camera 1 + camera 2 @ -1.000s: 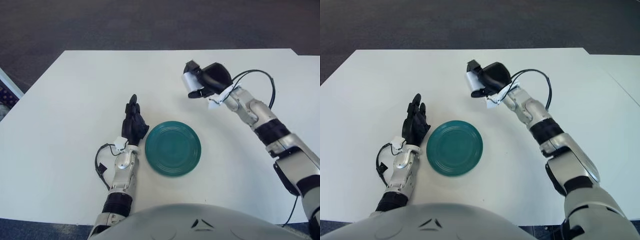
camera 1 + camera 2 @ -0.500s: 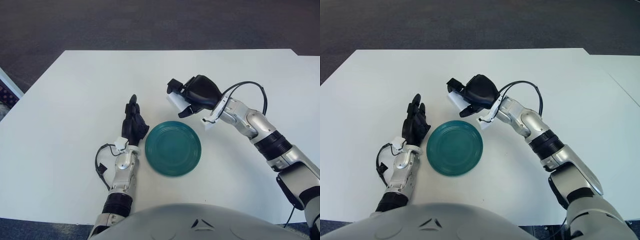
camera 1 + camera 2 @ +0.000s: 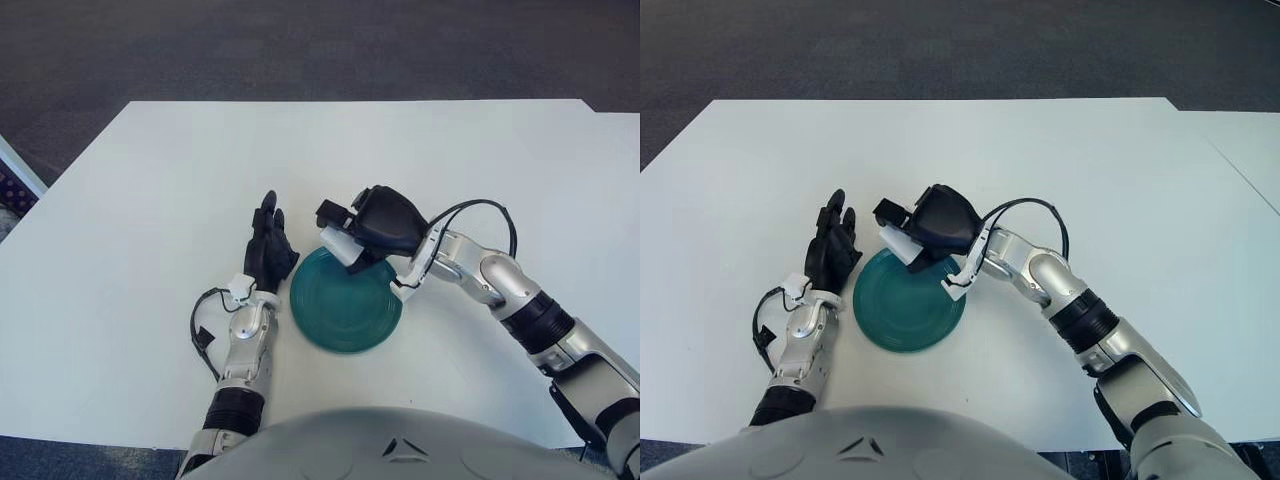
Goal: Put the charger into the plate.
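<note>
The right hand [image 3: 372, 228] grips the white charger [image 3: 338, 245], its fingers wrapped round it from above, and holds it over the plate's [image 3: 345, 318] rim at about 11 o'clock; whether the charger touches the rim I cannot tell. To finish well, the hand should likely carry it a little toward 5 o'clock so it sits over the plate's middle, lower it until it rests on the green surface, then loosen the fingers without dragging it; let go at the rim and it could tip off onto the table [image 3: 140, 200]. The left hand [image 3: 269, 249], fingers straight and holding nothing, shows just beside the plate at 9 o'clock, near the charger but apart from it. A cable [image 3: 480, 208] loops at the right wrist, away from the plate.
</note>
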You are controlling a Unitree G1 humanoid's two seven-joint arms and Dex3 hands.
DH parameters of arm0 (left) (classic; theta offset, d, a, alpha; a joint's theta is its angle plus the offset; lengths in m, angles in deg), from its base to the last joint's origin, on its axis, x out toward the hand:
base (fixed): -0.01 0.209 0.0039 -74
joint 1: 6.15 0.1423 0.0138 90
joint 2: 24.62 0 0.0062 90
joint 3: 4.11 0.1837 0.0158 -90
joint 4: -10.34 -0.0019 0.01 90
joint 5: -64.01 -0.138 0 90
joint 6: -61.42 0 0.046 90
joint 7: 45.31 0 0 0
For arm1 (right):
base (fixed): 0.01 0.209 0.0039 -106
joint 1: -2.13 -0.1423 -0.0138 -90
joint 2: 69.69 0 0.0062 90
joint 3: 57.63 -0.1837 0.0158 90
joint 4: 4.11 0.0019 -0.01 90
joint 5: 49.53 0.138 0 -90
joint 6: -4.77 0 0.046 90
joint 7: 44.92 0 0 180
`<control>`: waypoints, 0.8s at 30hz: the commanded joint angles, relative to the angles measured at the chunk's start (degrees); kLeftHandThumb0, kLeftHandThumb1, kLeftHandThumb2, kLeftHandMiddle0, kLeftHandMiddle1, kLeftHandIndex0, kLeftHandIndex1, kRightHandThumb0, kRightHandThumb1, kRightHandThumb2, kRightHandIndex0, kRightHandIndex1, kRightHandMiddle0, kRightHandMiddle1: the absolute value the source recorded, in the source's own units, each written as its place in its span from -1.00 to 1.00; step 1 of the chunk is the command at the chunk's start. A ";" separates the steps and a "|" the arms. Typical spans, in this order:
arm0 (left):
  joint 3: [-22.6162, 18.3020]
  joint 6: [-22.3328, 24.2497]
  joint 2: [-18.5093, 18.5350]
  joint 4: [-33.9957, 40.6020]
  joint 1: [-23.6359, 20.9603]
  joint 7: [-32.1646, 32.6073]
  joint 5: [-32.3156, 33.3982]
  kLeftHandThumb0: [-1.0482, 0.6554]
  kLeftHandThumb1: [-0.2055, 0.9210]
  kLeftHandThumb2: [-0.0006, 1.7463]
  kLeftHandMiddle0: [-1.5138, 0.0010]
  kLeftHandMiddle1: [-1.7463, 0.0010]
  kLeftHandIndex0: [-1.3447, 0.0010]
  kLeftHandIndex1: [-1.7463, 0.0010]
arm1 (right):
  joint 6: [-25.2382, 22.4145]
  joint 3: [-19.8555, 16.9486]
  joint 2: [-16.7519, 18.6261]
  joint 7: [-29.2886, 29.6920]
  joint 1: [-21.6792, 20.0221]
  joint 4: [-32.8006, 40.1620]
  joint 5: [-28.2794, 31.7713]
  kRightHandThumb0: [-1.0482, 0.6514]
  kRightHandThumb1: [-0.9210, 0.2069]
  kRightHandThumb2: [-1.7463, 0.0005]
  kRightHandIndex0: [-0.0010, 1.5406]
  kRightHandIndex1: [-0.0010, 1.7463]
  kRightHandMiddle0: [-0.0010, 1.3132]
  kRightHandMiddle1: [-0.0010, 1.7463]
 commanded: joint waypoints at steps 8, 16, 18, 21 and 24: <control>0.49 -4.09 -2.76 -3.23 2.93 3.19 -4.20 -0.97 1.00 0.23 0.75 0.99 1.00 0.68 | 3.36 2.46 0.41 0.28 0.99 -1.51 -1.55 -0.35 -0.98 0.45 0.65 1.00 0.59 1.00; 3.63 3.10 -2.41 4.57 5.15 5.44 -7.43 -1.00 1.00 0.21 0.87 1.00 1.00 0.75 | 5.69 4.61 -0.30 -2.19 0.31 -3.64 -2.61 -0.35 -0.97 0.45 0.64 1.00 0.54 1.00; 4.18 5.36 -2.29 6.43 5.76 5.42 -7.04 -1.00 1.00 0.21 0.89 1.00 1.00 0.75 | 6.02 5.07 -0.31 -2.18 0.33 -4.03 -3.31 -0.35 -0.95 0.44 0.63 1.00 0.42 1.00; 4.33 8.93 -2.74 8.28 6.29 5.25 -4.99 -1.00 1.00 0.19 0.91 1.00 1.00 0.73 | 7.34 6.01 -0.54 -3.05 -0.01 -5.42 -3.33 -0.34 -0.92 0.43 0.59 1.00 0.30 1.00; 3.80 8.29 -3.18 7.50 6.01 5.01 -3.38 -1.00 1.00 0.17 0.92 1.00 1.00 0.69 | 8.19 6.57 -0.48 -5.86 0.09 -6.27 -1.77 -0.33 -0.89 0.42 0.55 1.00 0.29 1.00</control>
